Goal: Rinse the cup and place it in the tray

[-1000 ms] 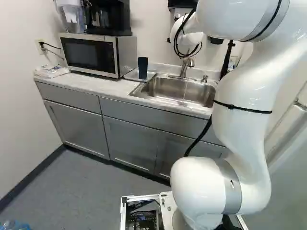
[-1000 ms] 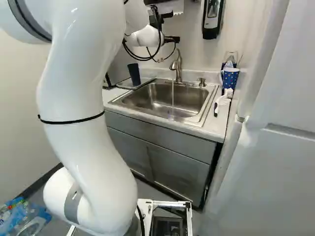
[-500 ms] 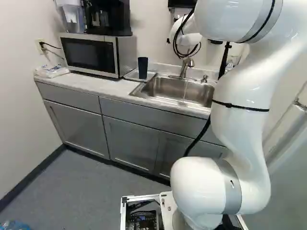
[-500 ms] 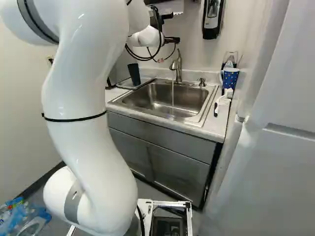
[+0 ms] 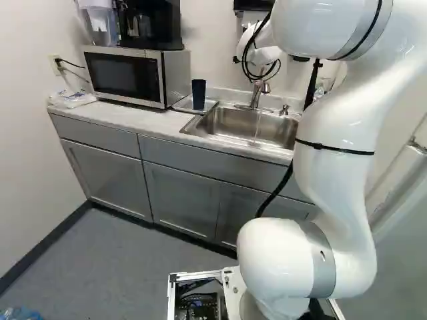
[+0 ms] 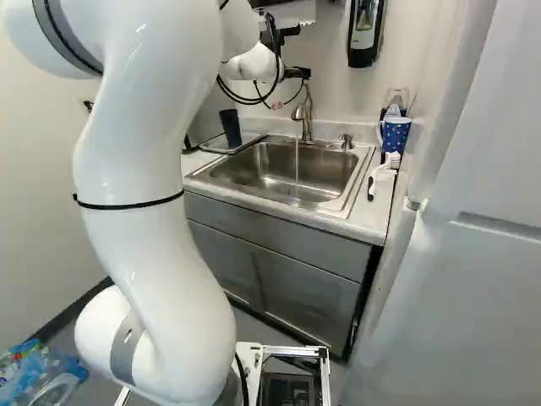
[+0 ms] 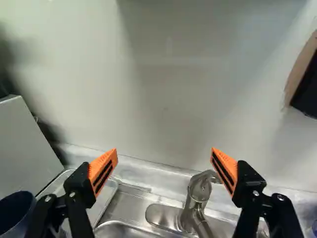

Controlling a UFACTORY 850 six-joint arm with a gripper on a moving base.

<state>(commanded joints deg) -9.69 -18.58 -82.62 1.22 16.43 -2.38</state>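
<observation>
The cup (image 6: 230, 128) is set upright in the tray (image 7: 103, 197), probably rinsed. Nothing is held by the claw (image 7: 164, 151), 2 fingers spread wide. Water (image 6: 297, 161) is being run; the tap (image 7: 197, 193) is perhaps left to be shut.

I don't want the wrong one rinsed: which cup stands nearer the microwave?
The plain, dark one, left of the sink by the microwave. The patterned blue mug stands across the sink and has a handle.

free room lies between the spread fingers (image 7: 103, 171) of the gripper (image 6: 303, 52); wall (image 7: 163, 99) ahead, faucet (image 7: 198, 192) below, cup (image 7: 16, 213) and microwave (image 7: 25, 148) to its left hinder passage.
</observation>
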